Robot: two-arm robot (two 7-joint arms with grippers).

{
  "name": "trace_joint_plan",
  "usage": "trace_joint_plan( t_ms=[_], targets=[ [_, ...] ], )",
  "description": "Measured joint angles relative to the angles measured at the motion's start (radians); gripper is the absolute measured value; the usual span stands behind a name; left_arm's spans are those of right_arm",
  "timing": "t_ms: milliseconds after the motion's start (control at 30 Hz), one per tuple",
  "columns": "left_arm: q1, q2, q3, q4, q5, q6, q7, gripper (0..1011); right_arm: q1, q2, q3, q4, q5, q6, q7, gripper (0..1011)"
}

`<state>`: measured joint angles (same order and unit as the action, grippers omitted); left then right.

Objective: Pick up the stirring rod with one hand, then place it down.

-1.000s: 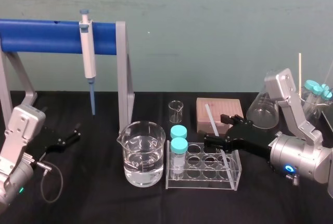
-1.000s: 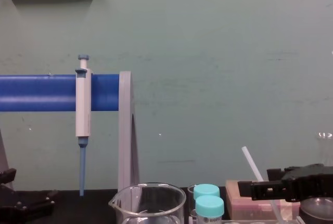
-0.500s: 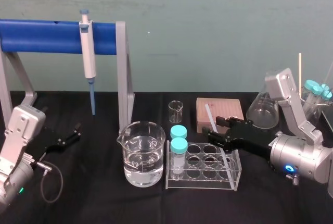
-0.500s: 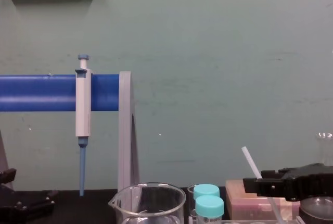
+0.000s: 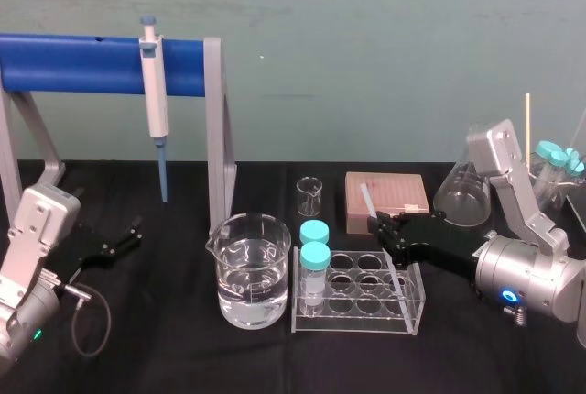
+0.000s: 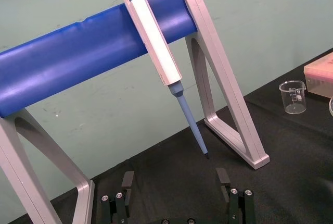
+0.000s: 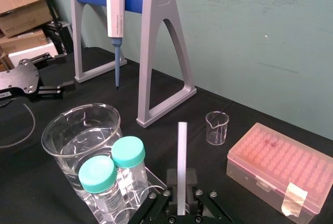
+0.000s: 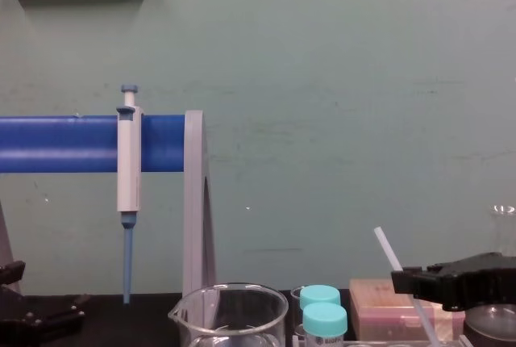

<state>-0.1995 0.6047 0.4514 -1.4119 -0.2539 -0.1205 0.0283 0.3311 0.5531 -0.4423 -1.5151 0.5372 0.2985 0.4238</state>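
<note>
R gripper (image 5: 383, 229) hangs just above the right-rear part of the tube rack (image 5: 352, 321), jaws clamped on the stirring rod (image 5: 368, 202). The rod's long axis is steep but tilted. Its top end leans to the robot's left & back toward the pink tip box (image 5: 403, 191) behind the rack. Its bottom end is down over the rack's right wells; can't tell if it touches.

Chest view gives that lean side-on. R wrist view has the rod standing straight up btwn the closed jaws.

L gripper (image 5: 114, 246) is idle well left of the rack; L wrist view has its fingers (image 6: 127, 182) apart.
</note>
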Motion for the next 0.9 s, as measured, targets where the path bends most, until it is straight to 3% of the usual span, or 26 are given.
trace_joint_plan(
  t_ms=[100,333,533,667,767,900],
  targets=[
    [0.0,0.0,0.0,0.0,0.0,0.0,0.0,1000,0.0,0.0,0.0,0.0,0.0,0.0,0.0,64],
    [0.0,0.0,0.0,0.0,0.0,0.0,0.0,1000,-0.003,0.0,0.002,-0.001,0.0,-0.003,0.0,64],
    [0.0,0.0,0.0,0.0,0.0,0.0,0.0,1000,-0.024,-0.008,0.023,-0.01,0.003,-0.046,-0.007,64],
    [0.0,0.0,0.0,0.0,0.0,0.0,0.0,1000,-0.05,-0.015,0.043,-0.016,0.005,-0.116,-0.006,62],
    [0.0,0.0,0.0,0.0,0.0,0.0,0.0,1000,-0.091,-0.023,0.069,-0.021,0.004,-0.242,0.012,64],
    [0.0,0.0,0.0,0.0,0.0,0.0,0.0,1000,-0.134,-0.037,0.099,-0.022,0.003,-0.353,0.029,62]
  ],
)
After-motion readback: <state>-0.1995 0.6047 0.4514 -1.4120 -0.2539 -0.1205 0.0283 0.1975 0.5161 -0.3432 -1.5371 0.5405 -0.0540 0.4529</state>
